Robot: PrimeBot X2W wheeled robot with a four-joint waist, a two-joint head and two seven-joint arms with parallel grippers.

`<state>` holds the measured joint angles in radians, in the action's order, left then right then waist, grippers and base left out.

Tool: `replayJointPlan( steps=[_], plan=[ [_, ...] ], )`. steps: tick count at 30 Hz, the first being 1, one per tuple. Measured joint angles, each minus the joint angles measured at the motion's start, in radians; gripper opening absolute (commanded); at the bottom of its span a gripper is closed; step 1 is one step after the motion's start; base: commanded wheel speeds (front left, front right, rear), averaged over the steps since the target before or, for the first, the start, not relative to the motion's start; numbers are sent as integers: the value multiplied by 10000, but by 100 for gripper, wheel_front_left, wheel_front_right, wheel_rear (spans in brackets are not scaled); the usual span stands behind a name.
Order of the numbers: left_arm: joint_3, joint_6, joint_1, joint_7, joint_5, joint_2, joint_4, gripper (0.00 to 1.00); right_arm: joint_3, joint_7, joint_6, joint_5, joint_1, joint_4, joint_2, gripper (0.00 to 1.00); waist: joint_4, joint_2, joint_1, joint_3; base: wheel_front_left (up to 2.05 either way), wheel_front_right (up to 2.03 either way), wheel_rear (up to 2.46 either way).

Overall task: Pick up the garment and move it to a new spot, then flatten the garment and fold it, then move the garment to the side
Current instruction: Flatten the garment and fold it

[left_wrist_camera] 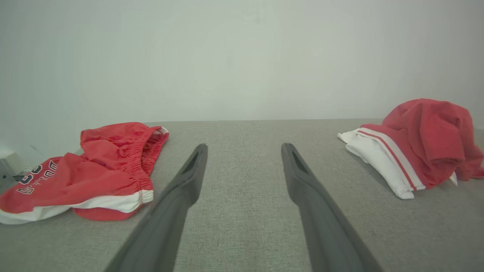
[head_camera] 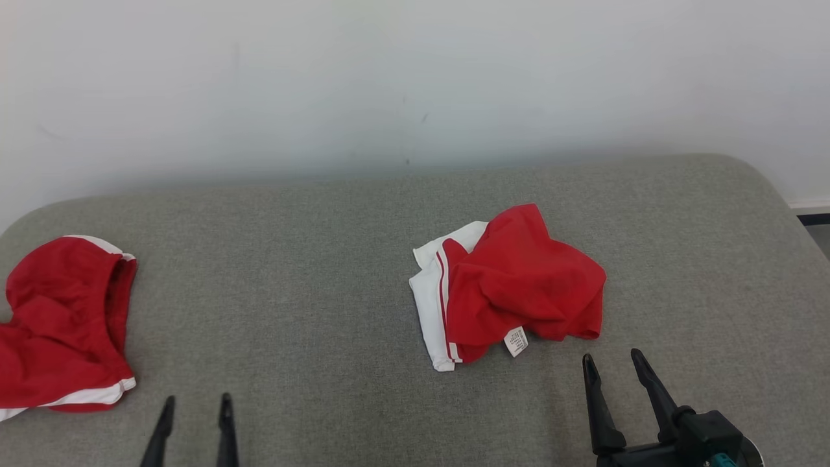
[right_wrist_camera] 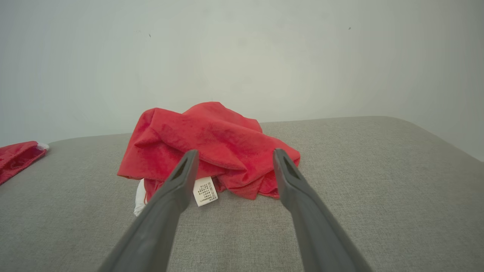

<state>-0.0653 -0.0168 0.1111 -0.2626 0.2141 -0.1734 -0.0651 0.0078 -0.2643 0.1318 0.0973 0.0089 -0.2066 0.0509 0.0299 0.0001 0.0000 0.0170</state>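
Finds the red-and-white garment point(head_camera: 519, 279) crumpled on the grey cushion point(head_camera: 324, 259), right of centre (label showing) — just beyond the right gripper point(head_camera: 612, 355), jaws wide, empty. Has the left gripper point(head_camera: 198, 397) wide too — near a second red garment point(head_camera: 61, 324).

Beyond your right hand point(head_camera: 611, 355) and left hand point(head_camera: 198, 397) you have a padded surface point(head_camera: 311, 259) covered in grey woven cloth, its far corners rounded. Straight ahead of both hands it ends against a plain pale wall point(head_camera: 389, 78), which carries faint scuffs and a few small dark specks point(head_camera: 407, 161). Past the surface's corner, out to the right of your right hand, you can see a white skirting board point(head_camera: 809, 206) and a sliver of grey floor point(head_camera: 821, 239). The light is soft and even, with only faint shadows.
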Motion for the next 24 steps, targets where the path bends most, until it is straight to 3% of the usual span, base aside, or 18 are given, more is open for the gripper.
replayJointPlan(
  steps=[5, 11, 24],
  plan=[
    [-698, 462, -573, 4, 21, 334, -656, 100, 198, 0, 0, 31, -107, -61, 0, 100, 162, 0, 0, -78, 0, 0, 0],
    [-1666, 1120, -2024, 0, 73, 692, -2476, 100, 261, 0, 0, 65, -361, -54, -2, 100, 731, 0, 0, -329, 0, 0, 0],
    [-2999, 1419, -4430, 0, 88, 886, -5365, 100, 211, 0, 0, 341, -945, 117, 6, 100, 1888, 1, 2, -1452, 0, 0, 0]
  ],
)
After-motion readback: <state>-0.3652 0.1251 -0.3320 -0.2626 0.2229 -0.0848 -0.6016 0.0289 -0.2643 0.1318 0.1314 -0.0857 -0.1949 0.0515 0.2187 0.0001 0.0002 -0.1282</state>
